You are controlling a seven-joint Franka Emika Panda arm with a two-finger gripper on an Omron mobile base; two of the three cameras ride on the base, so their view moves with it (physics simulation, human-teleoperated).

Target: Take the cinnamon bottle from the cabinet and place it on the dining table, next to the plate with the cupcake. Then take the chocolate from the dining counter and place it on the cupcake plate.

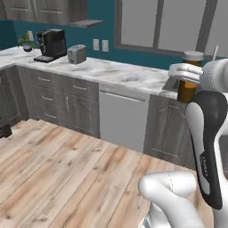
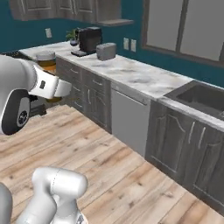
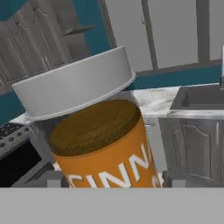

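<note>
One item, the cinnamon bottle (image 3: 103,144), is held clamped in the gripper (image 1: 189,78), carried at 3 o'clock in the left base view; placement and the chocolate step are judged outstanding.

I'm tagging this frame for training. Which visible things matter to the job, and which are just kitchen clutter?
Belongs to the job:
cinnamon bottle, held up in the end effector

Just lying about:
coffee machine
toaster
sink
dishwasher
small potted plant
</note>
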